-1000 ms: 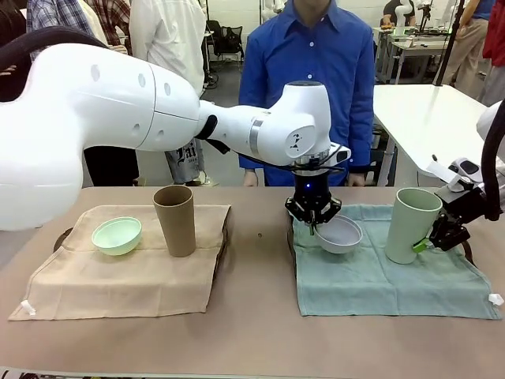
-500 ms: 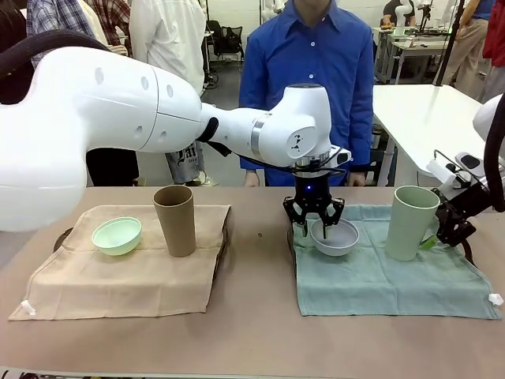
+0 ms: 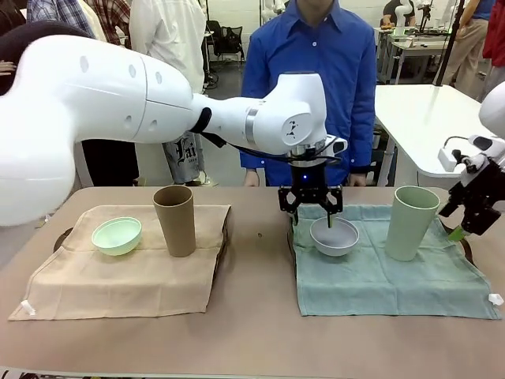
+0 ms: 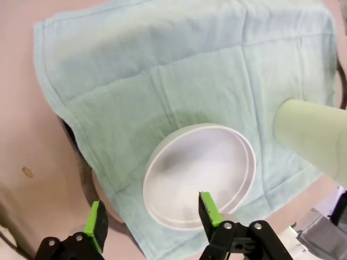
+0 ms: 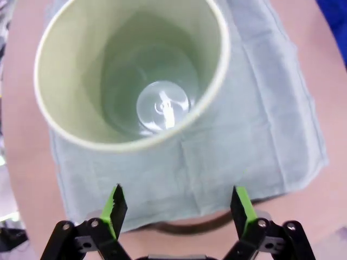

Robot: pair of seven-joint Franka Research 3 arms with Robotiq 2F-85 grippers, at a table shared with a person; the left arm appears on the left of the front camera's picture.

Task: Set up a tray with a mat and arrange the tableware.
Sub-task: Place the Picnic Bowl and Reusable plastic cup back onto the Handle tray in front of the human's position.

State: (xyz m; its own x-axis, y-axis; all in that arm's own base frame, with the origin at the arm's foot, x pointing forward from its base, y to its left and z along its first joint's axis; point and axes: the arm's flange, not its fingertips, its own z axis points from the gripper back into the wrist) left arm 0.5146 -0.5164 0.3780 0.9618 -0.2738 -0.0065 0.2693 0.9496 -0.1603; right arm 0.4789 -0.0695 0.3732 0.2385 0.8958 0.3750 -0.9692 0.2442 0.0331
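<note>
Both releases look complete. A second ago my left gripper [image 3: 311, 212] held the white bowl [image 3: 334, 236] tilted by its rim; now the bowl sits level on the green mat [image 3: 379, 276], and the gripper has lifted just clear above the bowl's near-left rim. In the left wrist view its fingers [image 4: 209, 208] stand well apart with nothing between them, one pad over the bowl's rim and the other out over the mat's edge.

The right gripper [image 3: 471, 221] was closed against the pale green tumbler [image 3: 410, 223] a second ago. It has since let go and pulled back up and to the right, off the mat's far corner. The right wrist view looks straight down into the tumbler [image 5: 133, 73]; its fingers [image 5: 115, 205] are spread wide and empty. The tumbler stands upright on the green mat, to the right of the bowl and apart from it.

On the robot's left, the mint bowl [image 3: 117, 235] and the brown tumbler [image 3: 174, 220] stand side by side on the beige mat [image 3: 118, 276], unchanged across the last second.

My judgement: both place settings now carry one bowl and one tumbler, so the arranging is essentially done and only the arm retreat remains.

Writing: no labels on the tableware or mats. Dark lettering shows on the clothing of a bystander behind the left arm, but it is too cut off to read.
</note>
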